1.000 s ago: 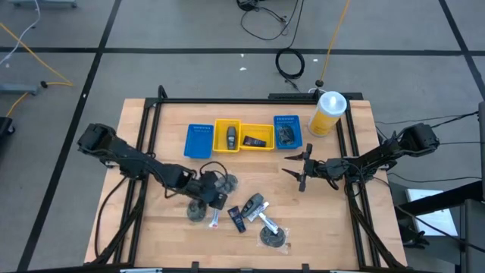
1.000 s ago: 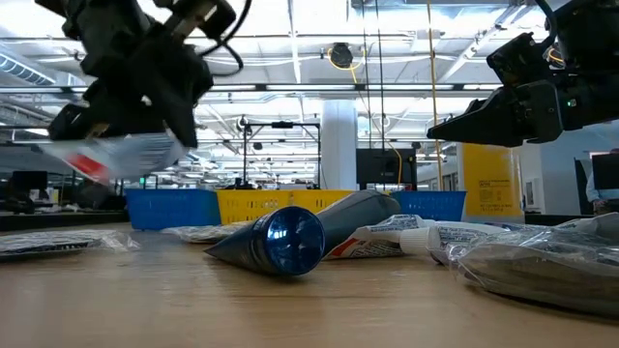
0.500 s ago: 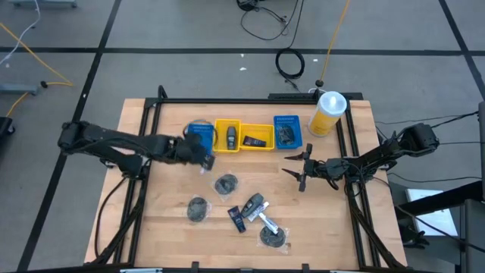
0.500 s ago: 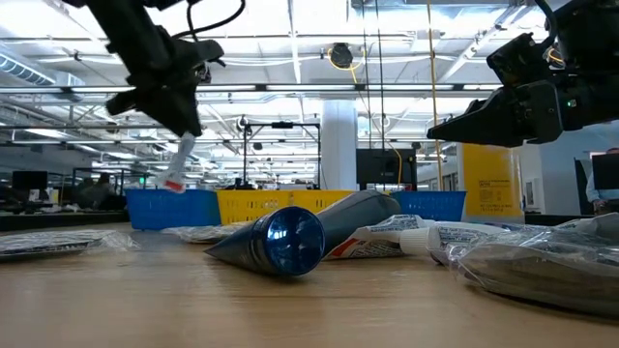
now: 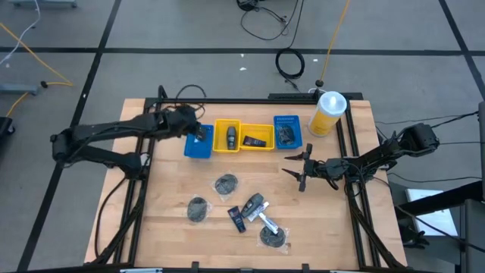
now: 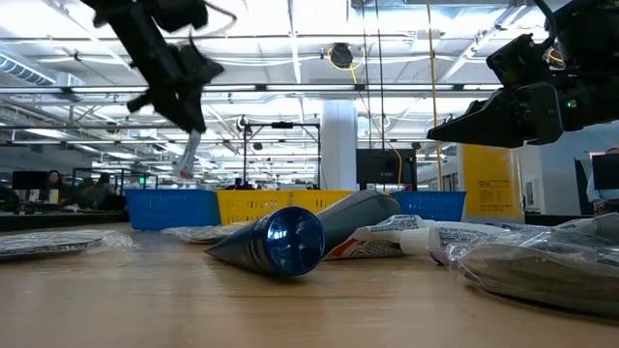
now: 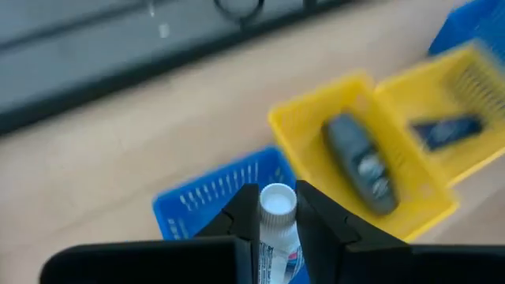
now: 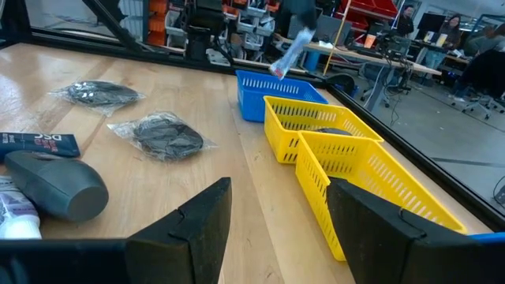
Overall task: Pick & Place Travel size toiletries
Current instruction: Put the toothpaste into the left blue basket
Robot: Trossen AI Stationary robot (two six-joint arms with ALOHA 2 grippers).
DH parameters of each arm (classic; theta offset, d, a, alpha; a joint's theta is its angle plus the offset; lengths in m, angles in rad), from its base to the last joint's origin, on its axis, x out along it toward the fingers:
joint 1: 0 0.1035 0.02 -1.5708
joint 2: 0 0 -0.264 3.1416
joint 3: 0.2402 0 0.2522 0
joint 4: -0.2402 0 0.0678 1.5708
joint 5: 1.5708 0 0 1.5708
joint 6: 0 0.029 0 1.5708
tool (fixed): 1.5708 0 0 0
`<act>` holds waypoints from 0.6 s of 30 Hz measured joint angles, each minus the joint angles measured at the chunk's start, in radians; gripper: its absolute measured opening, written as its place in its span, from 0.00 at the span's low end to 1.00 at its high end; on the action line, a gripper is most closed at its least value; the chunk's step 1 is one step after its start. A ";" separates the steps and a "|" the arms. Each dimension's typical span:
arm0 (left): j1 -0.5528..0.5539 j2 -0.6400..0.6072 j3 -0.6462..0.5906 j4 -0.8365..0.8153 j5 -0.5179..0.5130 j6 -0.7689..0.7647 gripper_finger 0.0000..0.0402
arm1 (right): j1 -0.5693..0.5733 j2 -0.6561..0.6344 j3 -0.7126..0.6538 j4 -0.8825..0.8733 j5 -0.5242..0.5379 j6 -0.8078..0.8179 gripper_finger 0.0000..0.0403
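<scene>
Wooden table [image 5: 167, 227] carries our row of trays: a blue tray [image 5: 198, 144], then two yellow trays [image 5: 244, 136] holding a dark bottle [image 5: 230, 136] and a black flat packet [image 5: 258, 141], then another blue tray [image 5: 288, 131]. Our left gripper [image 5: 195, 130] hangs over the first blue tray, clamped on a small white tube [image 7: 278, 225]. Our right gripper [image 5: 297, 170] waits beside the second blue tray, fingers spread wide, holding nothing.

A light wooden table [image 5: 167, 227] with a black frame stands on a grey floor [image 5: 151, 30]. Along its far side sit four trays in a row: a blue tray [image 5: 196, 148], two yellow trays [image 5: 226, 123] [image 5: 258, 128], then another blue tray [image 5: 288, 121]. A tall yellow bottle [image 5: 326, 115] with a white cap stands just beside the last. Black cables [image 5: 289, 64] lie coiled on the floor.
</scene>
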 joint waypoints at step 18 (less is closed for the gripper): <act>0.019 0.268 -0.002 0.019 0.172 -0.030 0.18 | 0.000 0.000 0.000 -0.001 0.000 0.000 0.50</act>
